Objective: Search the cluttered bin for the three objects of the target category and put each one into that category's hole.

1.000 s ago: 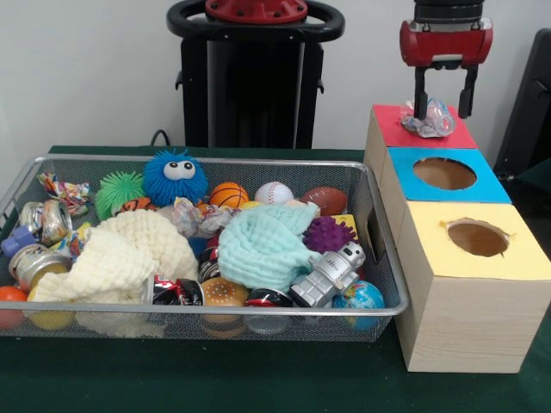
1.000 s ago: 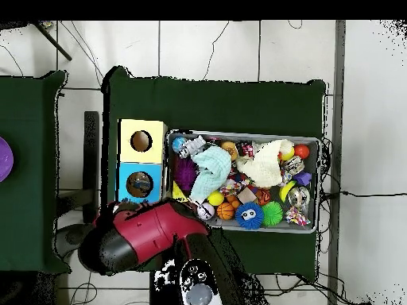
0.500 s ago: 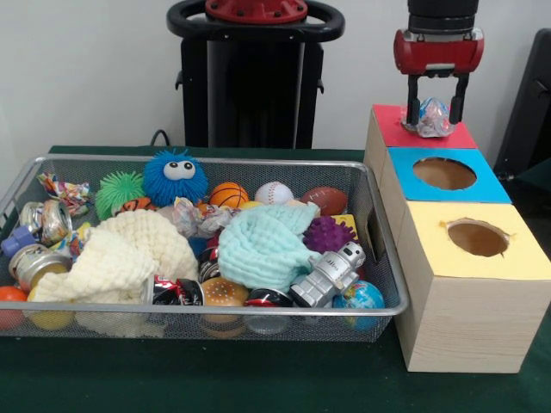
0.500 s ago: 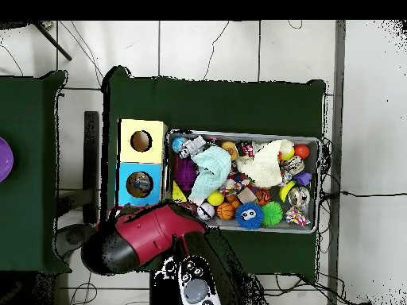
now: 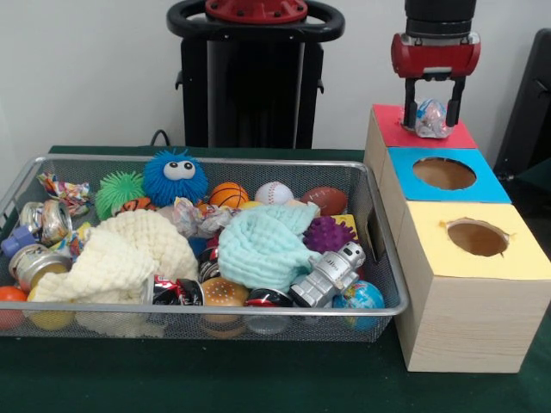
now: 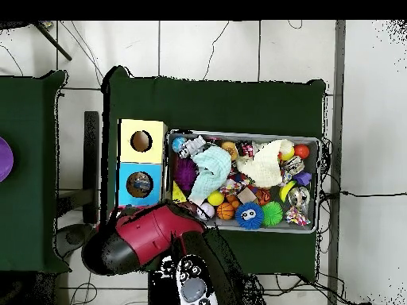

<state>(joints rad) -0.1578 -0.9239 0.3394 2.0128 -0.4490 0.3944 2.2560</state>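
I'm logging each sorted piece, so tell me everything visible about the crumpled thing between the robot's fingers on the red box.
The crumpled wrapper looks like clear, shiny plastic film bunched into a small wad, with flecks of red, blue and white print. It sits between the two black fingers of the hand, which stand open on either side of it. It rests on the red box top. The overhead view hides it under the arm.
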